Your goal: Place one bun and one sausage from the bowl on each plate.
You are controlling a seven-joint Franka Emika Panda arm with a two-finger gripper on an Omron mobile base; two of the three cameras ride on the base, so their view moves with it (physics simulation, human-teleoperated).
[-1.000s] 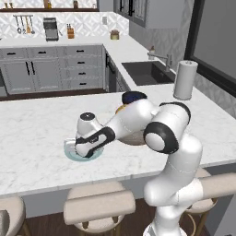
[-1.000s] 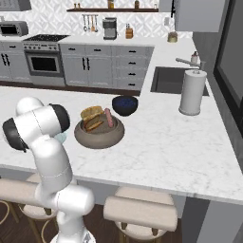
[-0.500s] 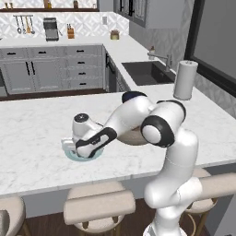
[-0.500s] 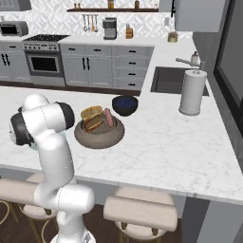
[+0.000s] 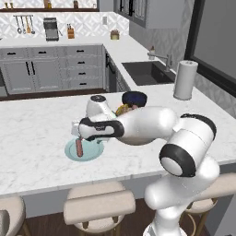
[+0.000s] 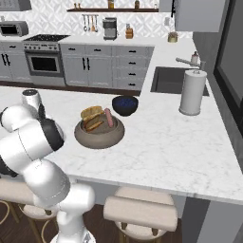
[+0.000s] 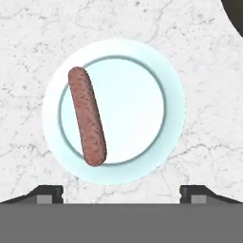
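The jaws of the gripper (image 7: 121, 192) have just spread wide, releasing the reddish-brown sausage (image 7: 87, 116). It now lies on the round pale blue plate (image 7: 142, 111), left of frame centre, so this plate lacks only a bun.

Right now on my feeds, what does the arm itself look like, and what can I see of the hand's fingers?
The arm is glossy white with rounded, bulbous segments and dark, near-black bands at its joints; no cables show. The hand is white with dark parts. In the hand view its two finger tips appear as small dark blocks with grey pads.
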